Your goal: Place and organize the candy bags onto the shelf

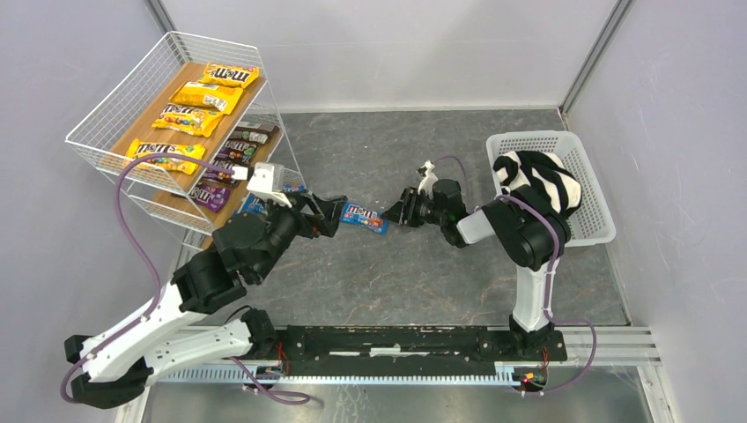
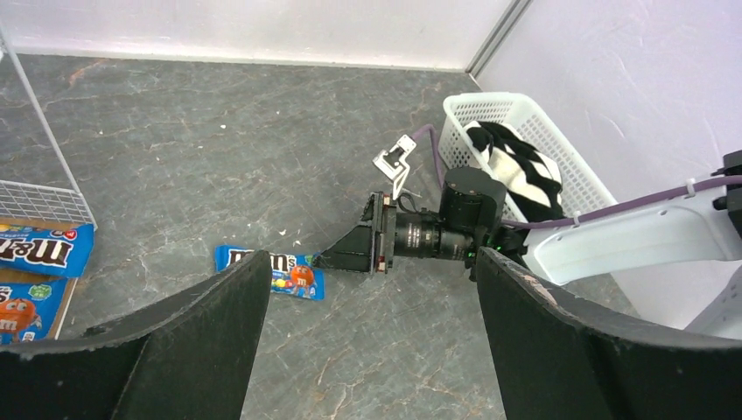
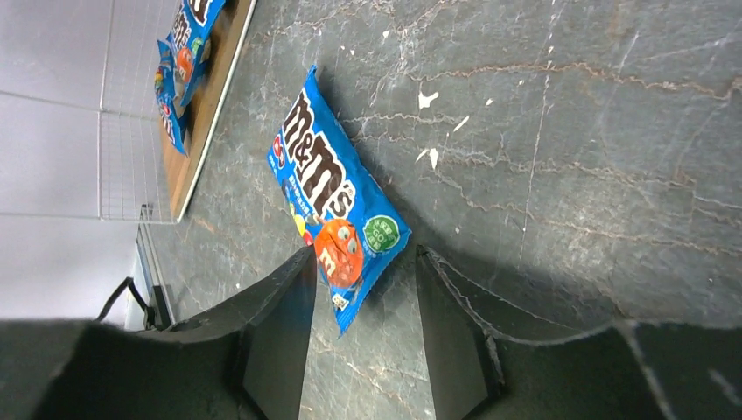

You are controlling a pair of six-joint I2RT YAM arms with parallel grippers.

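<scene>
One blue candy bag [image 1: 364,217] lies flat on the grey table between my two grippers. My right gripper [image 1: 394,214] is open, with its jaws on either side of the bag's near end [image 3: 337,188] and low over the table; the right wrist view shows the gripper [image 3: 366,258] not closed on the bag. My left gripper [image 1: 335,211] is open and empty just left of the bag; in its wrist view [image 2: 367,262] the bag [image 2: 269,271] lies beyond the left finger. The shelf [image 1: 106,115] holds yellow bags [image 1: 195,97] on top, dark purple ones [image 1: 231,152] in the middle and blue ones [image 2: 35,249] below.
A white lattice basket [image 1: 588,181] with a black-and-white striped cloth [image 1: 537,181] stands at the right, next to the right arm. White walls close in the table at the back and on both sides.
</scene>
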